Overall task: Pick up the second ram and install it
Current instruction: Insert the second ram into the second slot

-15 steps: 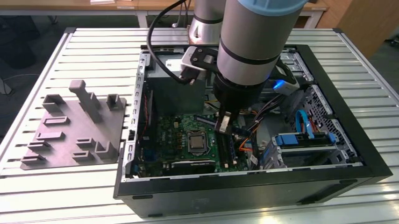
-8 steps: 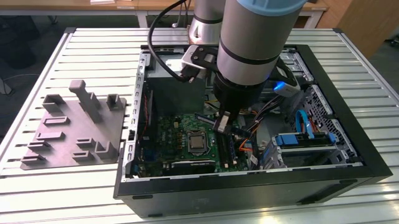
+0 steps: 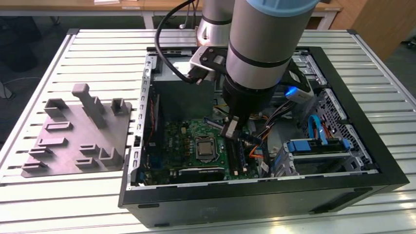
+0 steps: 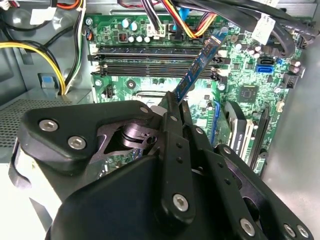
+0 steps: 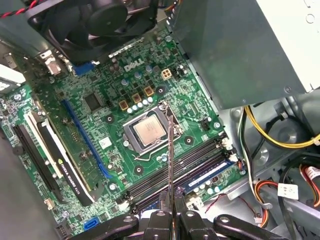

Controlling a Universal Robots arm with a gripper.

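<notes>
1. Gripper [image 4: 175, 102]: pressed together, pinching the second ram [image 4: 197, 65] near its middle. The rest of the strip juts out past the fingertips.
2. Location: the second ram is held inside the computer case [image 3: 260, 195], above the motherboard [image 5: 200, 125], near the memory slots [image 5: 195, 162] and not seated in one.
3. Hazard, alignment: in the second wrist view the strip lies slantwise to the slots. Pressed down like that, it would likely jam or bend.
4. Hazard, grip: it is held only near its middle, so resistance from the slot could twist it or let it slip.
5. Hazard, snagging: one free end sits near the cable bundle [image 4: 195, 15].
6. Obscured: the slot notch and the state of the end latches cannot be made out. The arm [image 3: 260, 48] blocks part of the slots in the exterior view. One slot may already hold a module, but this is uncertain.
</notes>
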